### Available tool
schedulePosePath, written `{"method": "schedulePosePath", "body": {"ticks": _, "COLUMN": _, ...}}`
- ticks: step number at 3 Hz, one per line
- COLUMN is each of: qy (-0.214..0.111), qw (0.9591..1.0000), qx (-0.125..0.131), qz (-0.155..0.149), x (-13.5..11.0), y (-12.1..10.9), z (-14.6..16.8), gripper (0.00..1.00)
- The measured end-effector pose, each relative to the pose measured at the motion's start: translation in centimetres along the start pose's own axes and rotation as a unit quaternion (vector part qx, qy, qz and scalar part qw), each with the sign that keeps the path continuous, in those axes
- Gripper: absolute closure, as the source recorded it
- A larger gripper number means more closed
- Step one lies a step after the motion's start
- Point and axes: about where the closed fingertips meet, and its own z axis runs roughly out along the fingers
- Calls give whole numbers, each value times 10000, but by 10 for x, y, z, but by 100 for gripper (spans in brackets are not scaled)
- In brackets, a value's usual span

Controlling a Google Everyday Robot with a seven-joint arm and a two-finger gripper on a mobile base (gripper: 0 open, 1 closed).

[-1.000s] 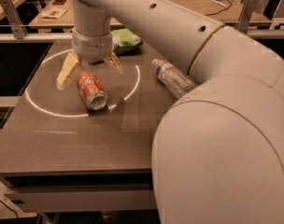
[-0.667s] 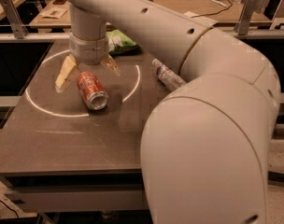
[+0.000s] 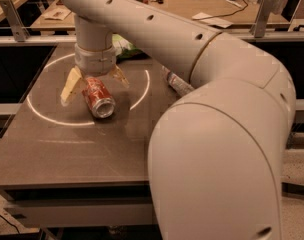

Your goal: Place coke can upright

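Red aluminium with silver ends, your coke can (image 3: 97, 96) lies on its side on the dark grey-brown desk (image 3: 67, 154). It is inside the white ring of light (image 3: 47, 118), with one silver end turned toward the camera. It lies where it lay a second ago. What differs is the gripper (image 3: 95, 90), which has come down from just behind the can and now straddles it. Its pale wedge-shaped fingers (image 3: 69, 86) are spread wide, one on each side of the can; you cannot tell whether either touches it. White lettering shows on the red side, but you cannot read it. Past the big white arm (image 3: 217, 149) a clear plastic bottle (image 3: 176, 81) lies on the desk, its label unreadable. A green snack bag (image 3: 123, 46) shows beside the wrist.
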Motion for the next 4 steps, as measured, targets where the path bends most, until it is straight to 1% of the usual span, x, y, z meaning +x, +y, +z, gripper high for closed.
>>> {"method": "schedulePosePath", "body": {"ticks": 1, "qy": 60, "qw": 10000, "qx": 3, "qz": -41, "x": 1, "y": 2, "z": 4, "gripper": 16}}
{"method": "schedulePosePath", "body": {"ticks": 4, "qy": 196, "qw": 9997, "qx": 37, "qz": -149, "x": 4, "y": 3, "z": 8, "gripper": 84}}
